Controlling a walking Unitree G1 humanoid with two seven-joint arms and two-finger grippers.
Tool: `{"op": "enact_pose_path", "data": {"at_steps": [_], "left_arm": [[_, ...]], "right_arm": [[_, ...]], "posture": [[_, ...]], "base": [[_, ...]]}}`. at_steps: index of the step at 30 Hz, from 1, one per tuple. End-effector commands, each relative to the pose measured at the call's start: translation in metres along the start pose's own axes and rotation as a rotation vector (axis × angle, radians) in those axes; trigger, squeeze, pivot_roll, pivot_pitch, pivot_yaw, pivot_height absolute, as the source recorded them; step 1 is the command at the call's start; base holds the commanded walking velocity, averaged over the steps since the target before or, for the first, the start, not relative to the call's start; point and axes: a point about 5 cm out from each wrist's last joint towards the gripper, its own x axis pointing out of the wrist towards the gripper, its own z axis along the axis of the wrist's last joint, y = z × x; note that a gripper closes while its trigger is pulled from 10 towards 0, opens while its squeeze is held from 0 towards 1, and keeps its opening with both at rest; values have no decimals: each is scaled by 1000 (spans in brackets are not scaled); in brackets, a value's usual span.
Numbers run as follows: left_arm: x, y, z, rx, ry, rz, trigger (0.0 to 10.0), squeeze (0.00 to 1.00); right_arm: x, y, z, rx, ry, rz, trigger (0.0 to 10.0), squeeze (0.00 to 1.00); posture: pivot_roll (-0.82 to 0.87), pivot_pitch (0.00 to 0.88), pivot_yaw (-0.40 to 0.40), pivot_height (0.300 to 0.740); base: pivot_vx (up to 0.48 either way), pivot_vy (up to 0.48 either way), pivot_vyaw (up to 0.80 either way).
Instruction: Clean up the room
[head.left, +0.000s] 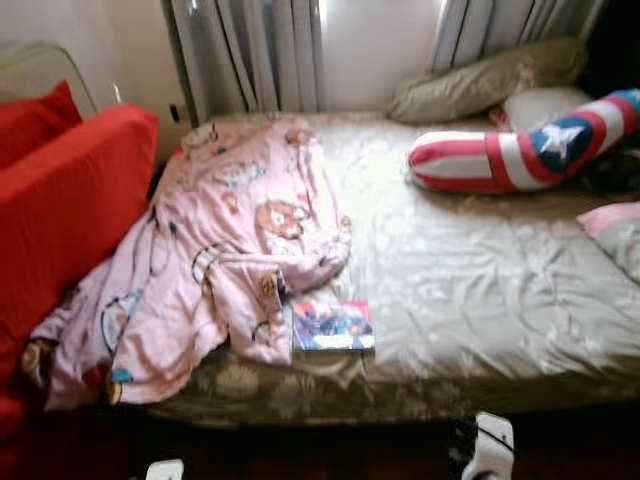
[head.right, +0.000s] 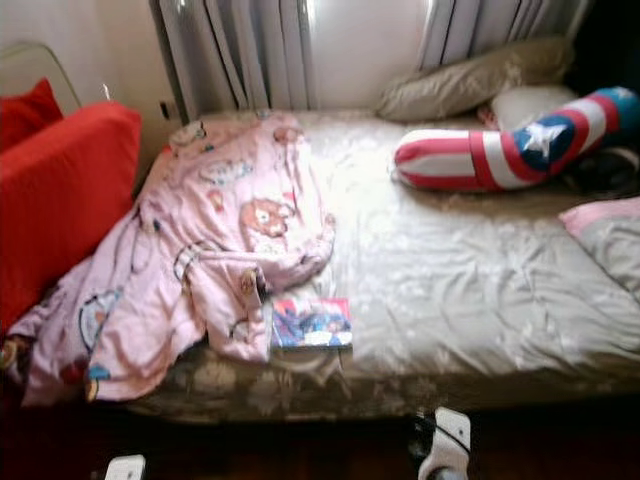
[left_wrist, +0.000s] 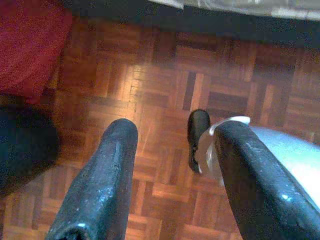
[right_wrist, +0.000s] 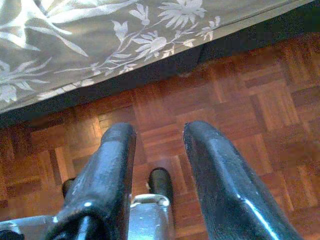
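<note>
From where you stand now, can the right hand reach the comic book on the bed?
Probably yes. The comic book lies near the bed's front edge, uncovered beside the pink blanket. The right hand hangs over the floor and is already above bed height.

Bedsheet (head.left: 480, 270): smooth cloth w/ slight sheen. Pink blanket (head.left: 220, 260): soft matt cloth. Book (head.left: 333, 326): glossy paper cover. Floor (right_wrist: 240, 100): polished wood parquet.
</note>
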Motion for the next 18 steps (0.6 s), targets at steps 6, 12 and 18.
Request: {"op": "enact_pose_path", "data": {"at_steps": [6,12,18], "left_arm": [[1,-2,3,-23,-2,-2,10000,0],[4,-20,7,-29,-12,-25,10000,0],[4,-24,8,-35,-14,-26,10000,0]], "right_arm": [[1,4,3,-12,-14,18,10000,0],[1,5,5,-13,-19,31,10000,0],[1,5,5,-14,-22,39,10000,0]], "posture": [[21,0,14,740],[21,0,10,740],[21,0,8,740]], "base": [[0,0,800],[0,0,800],[0,0,800]]}}
